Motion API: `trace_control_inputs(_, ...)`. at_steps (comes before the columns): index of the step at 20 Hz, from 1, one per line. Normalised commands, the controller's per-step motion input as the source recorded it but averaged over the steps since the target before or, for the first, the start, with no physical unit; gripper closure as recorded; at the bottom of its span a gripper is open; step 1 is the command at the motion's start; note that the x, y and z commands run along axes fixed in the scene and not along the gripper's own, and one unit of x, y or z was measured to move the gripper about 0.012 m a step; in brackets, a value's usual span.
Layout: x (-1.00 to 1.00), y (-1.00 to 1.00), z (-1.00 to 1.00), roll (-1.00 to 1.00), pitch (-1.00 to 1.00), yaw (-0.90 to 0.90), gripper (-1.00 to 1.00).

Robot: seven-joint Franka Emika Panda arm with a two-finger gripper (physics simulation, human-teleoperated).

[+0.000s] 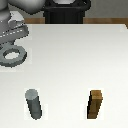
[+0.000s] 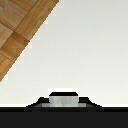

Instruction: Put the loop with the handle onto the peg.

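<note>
I hold the loop with the handle (image 1: 12, 54) above the table (image 1: 75, 55), near the table's edge on the exterior view's left. My gripper (image 1: 11, 36) is just above it, and my fingers look closed on the short tab handle, so I judge they are grasping the ring there. In the wrist view I see only a small grey piece (image 2: 63, 98) at the dark body of my hand, which I take for that handle; the ring itself does not show there.

The loop is a flat grey metal ring, with angled outer sides and a round hole in the middle. It lies nearly level in my grasp.

The peg (image 1: 34, 104) is a plain grey round post near the front edge of the table, well apart from the ring. A brown wooden block (image 1: 96, 104) stands along the same front edge, toward the exterior view's right.

What could go wrong: because I grip only the small handle, the ring could turn or tilt between my fingers while I carry it. Then the hole would not be level, and its rim would strike the top of the peg instead of sliding down. Also, if I lower too early, I could push the peg over. I must not mistake the block for the peg.
</note>
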Motion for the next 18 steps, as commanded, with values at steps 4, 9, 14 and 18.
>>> trace_control_inputs(4,1.0,0.0,0.0,0.0,0.0,0.0,1.0)
trace_control_inputs(9,0.4,0.5,0.0,0.0,0.0,0.0,1.0)
trace_control_inputs(14,0.0,0.6,0.0,0.0,0.0,0.0,1.0)
trace_control_inputs(18,0.75,0.0,0.0,0.0,0.0,0.0,1.0)
